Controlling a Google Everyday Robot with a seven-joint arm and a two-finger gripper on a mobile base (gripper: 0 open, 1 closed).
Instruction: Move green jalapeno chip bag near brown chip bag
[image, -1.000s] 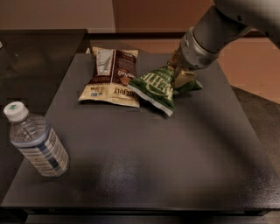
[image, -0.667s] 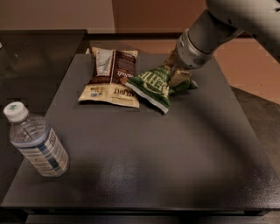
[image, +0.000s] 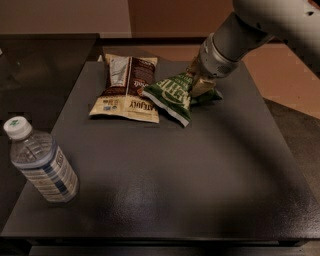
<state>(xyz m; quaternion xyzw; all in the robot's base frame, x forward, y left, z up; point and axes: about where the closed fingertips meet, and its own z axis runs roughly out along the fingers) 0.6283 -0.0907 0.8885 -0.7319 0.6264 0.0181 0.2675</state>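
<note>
The green jalapeno chip bag (image: 172, 96) lies on the dark table, its white sealed edge pointing front-left and its left tip touching the brown chip bag (image: 127, 87). The brown chip bag lies flat at the back left of the table with cream ends and a white label panel. My gripper (image: 200, 84) comes down from the upper right and is opening at the right end of the green bag, which is slightly raised there.
A clear water bottle (image: 41, 162) with a white cap lies at the table's front left. The dark table (image: 200, 175) stretches to the front and right. A second dark surface (image: 40, 60) adjoins on the left.
The gripper has begun to open at the green bag, whose left tip is still against the brown bag. The brown bag and bottle have not moved.
</note>
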